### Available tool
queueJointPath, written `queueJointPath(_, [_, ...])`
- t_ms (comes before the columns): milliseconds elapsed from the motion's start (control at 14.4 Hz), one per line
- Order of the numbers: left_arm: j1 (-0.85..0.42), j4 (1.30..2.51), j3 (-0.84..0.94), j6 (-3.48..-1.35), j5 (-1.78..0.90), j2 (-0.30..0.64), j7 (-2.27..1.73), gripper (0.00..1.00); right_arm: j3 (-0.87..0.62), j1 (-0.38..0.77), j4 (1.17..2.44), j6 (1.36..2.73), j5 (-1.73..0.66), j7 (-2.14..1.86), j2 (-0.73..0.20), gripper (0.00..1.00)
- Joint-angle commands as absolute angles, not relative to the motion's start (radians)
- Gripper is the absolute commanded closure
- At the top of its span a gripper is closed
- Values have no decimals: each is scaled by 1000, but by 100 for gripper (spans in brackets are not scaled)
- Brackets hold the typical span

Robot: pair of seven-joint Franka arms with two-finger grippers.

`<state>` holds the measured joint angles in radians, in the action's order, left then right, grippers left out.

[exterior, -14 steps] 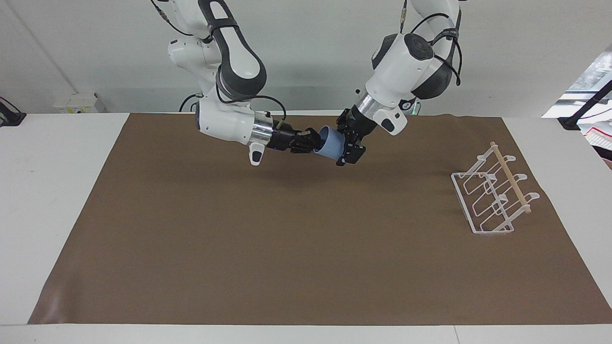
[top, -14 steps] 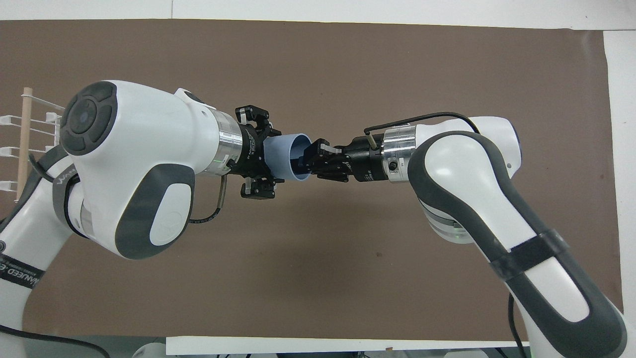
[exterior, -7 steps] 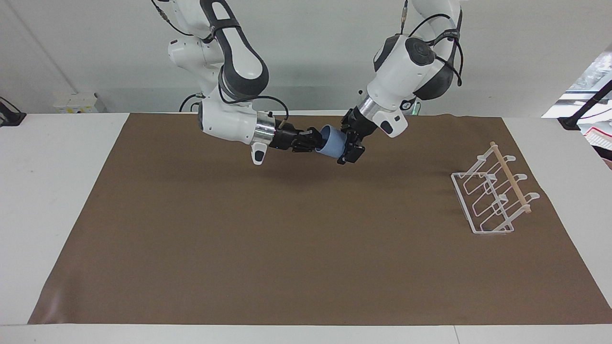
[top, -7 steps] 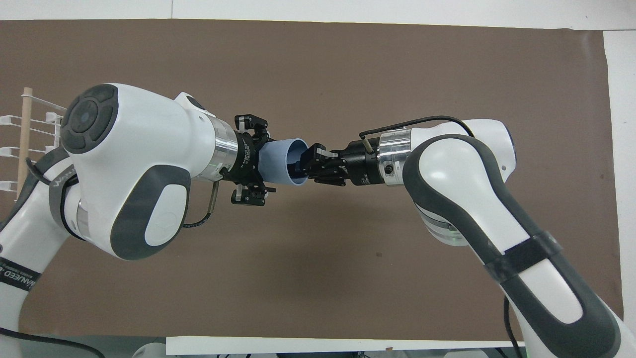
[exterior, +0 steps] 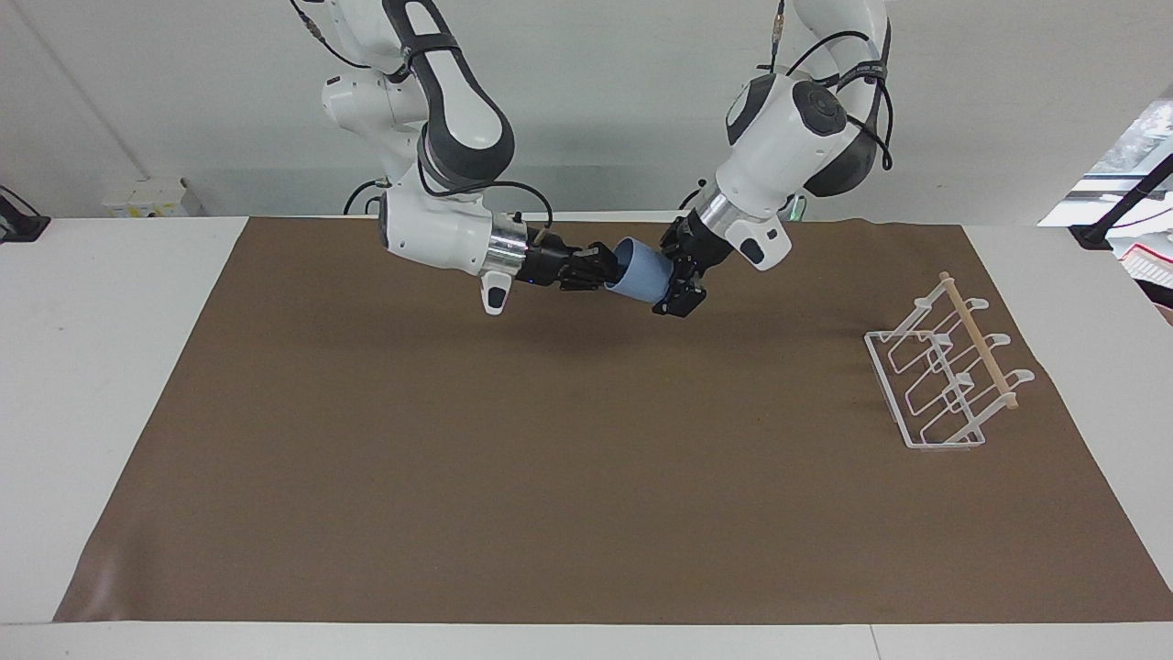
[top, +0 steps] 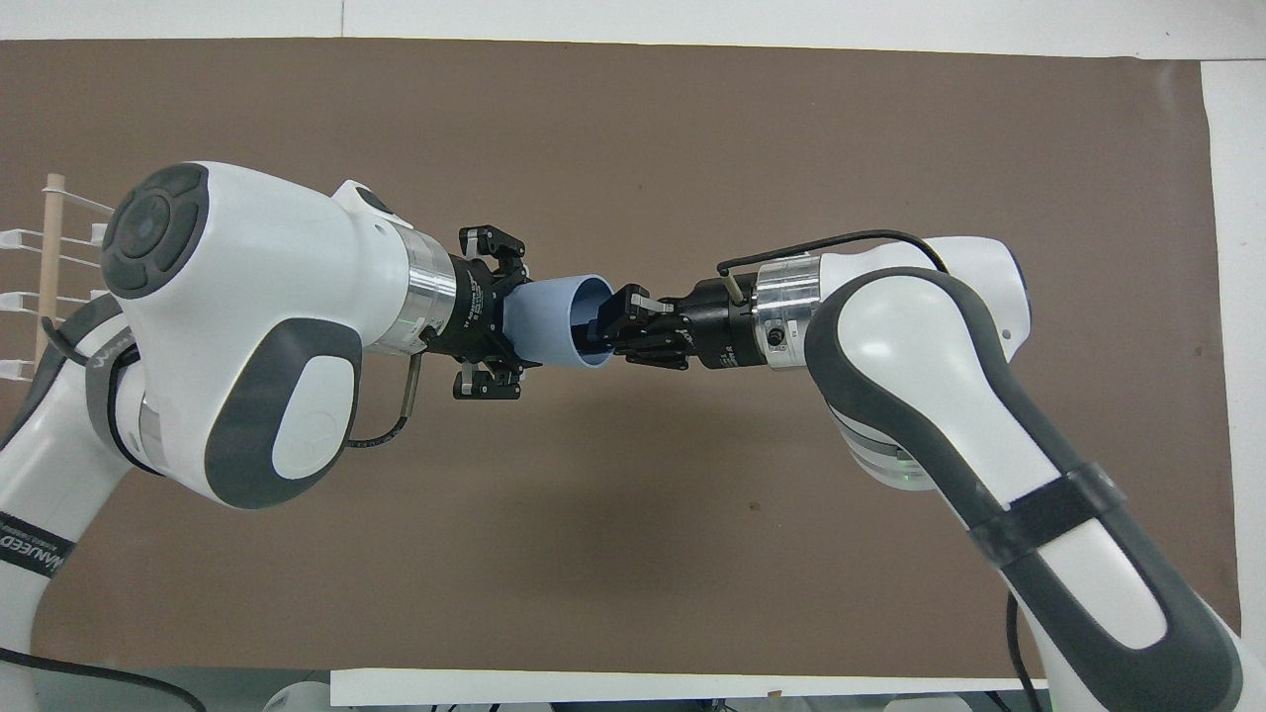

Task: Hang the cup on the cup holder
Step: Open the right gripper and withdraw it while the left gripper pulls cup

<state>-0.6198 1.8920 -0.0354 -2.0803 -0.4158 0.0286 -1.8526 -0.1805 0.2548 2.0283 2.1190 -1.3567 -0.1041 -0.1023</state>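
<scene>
While the broad brown mat (exterior: 586, 458) spreads over the white table (exterior: 101, 367), both white arms meet in mid-air above the mat's robot-side half, and there's the handover pose! Out toward the left arm's end of the mat stands the white wire cup holder (exterior: 944, 376) with slanted looped prongs and a thin pale wooden rod across the top, well apart from the action. Up between the arms hangs the small light-blue plastic cup (exterior: 641, 272), a smooth handleless tumbler lying on its side, long axis roughly level and running from arm to arm: open mouth toward the right arm, tapered base toward the left arm. The left gripper (top: 495, 314) is clenched on the cup's base end, its links splayed either side. The right gripper (exterior: 600, 266) is pinched tight on the cup's rim, one finger reaching inside the mouth. Writing? A black band on the left arm's lower link carries pale lettering, cut off at the picture's edge and not fully readable.
</scene>
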Motion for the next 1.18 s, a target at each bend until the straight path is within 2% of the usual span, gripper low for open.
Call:
queueJointPath(0, [-624,1919,-34,-2094,-439,3,-1835,100,-186,252,2036,2117,-1381,-89,-87,96])
queueJointPath(69, [-623,1916,-34,-2092,-437,5,-1835,100,-186,252,2036,2118,-1381,-87,-87,76])
queueJointPath(139, [-621,1913,-35,-2091,-437,6,-1833,100,-186,250,2036,2118,-1381,-84,-87,6])
queueJointPath(208, [-618,1901,-35,-2085,-437,6,-1835,100,-184,249,2030,2121,-1381,-81,-87,0])
queueJointPath(347, [-615,1870,-43,-2066,-436,6,-1839,100,-179,236,2005,2146,-1367,-87,-97,1])
queueJointPath(554, [-552,1821,-46,-1993,-411,9,-1838,100,-179,232,2000,2317,-1358,-86,-91,0])
queueJointPath(762, [-493,1810,-46,-1936,-261,9,-1821,100,-179,241,2006,2460,-1341,-87,-97,1])
queueJointPath(970, [-440,1805,-46,-1861,-47,9,-1783,100,-176,213,1996,2473,-1223,-89,-113,0])
queueJointPath(1109, [-417,1807,-46,-1835,145,6,-1772,100,-175,152,1991,2439,-1120,-90,-115,0])
